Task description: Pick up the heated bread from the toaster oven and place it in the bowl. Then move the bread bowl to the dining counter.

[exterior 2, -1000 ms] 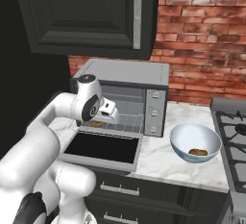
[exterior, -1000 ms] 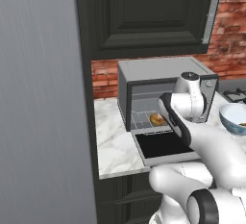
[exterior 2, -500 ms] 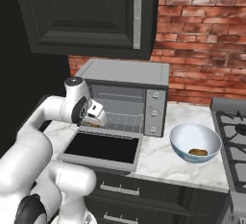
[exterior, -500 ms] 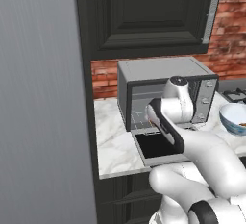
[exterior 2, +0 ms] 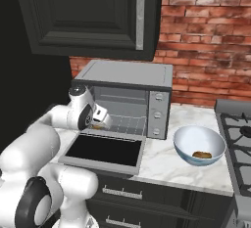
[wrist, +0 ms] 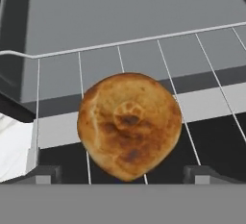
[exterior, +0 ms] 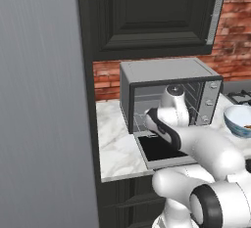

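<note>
The bread (wrist: 129,124), a round golden-brown bun, lies on the wire rack (wrist: 144,55) inside the toaster oven (exterior 2: 122,75), whose glass door (exterior 2: 105,148) hangs down open. My gripper (wrist: 124,176) is open, its fingertips (wrist: 45,174) standing wide on either side of the bun's near edge without touching it. From the base, the gripper (exterior 2: 100,120) sits at the left of the oven mouth (exterior: 145,124). The light blue bowl (exterior 2: 198,144) stands on the counter right of the oven, with a small brown piece inside. The dining counter is out of view.
A tall grey panel (exterior: 39,100) walls off the left side. Dark upper cabinets (exterior 2: 93,16) hang over the oven. A stove (exterior 2: 240,129) borders the marble counter (exterior: 115,144) on the right, in front of a brick wall (exterior 2: 206,41).
My arm swung left and reached into the oven mouth, so the hand now covers the bun from the left base camera. The gripper stayed open.
</note>
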Tool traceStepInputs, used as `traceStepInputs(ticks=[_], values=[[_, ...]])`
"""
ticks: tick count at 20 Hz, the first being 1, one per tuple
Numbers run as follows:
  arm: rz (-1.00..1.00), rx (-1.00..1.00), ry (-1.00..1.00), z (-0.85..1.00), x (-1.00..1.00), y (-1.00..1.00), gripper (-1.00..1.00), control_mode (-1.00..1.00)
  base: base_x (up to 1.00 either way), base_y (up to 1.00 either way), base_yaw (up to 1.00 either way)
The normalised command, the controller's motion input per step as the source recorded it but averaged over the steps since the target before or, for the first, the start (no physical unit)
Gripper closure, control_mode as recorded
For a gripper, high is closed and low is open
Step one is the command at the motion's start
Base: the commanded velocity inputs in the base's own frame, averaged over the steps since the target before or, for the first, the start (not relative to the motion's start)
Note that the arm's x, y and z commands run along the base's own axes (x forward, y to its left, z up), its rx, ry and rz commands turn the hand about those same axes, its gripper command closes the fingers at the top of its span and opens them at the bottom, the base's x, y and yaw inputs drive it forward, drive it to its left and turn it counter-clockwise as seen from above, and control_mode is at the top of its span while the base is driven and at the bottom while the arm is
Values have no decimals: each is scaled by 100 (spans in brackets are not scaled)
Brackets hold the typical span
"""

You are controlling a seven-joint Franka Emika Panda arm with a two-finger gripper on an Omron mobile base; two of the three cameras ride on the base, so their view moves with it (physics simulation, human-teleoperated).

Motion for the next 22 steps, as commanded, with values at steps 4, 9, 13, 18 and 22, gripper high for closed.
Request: traceStepInputs(ticks=[4, 9, 13, 18, 22], values=[[0, 0, 0, -20, 25, 0, -100, -100, 0, 0, 0], [0, 0, 0, -10, 8, 0, -100, -100, 0, 0, 0], [0, 0, 0, -19, 7, 0, -100, -100, 0, 0, 0], [0, 0, -1, -26, 14, 0, 100, -100, 0, 0, 0], [0, 0, 3, -1, 0, 0, 100, -100, 0, 0, 0]])
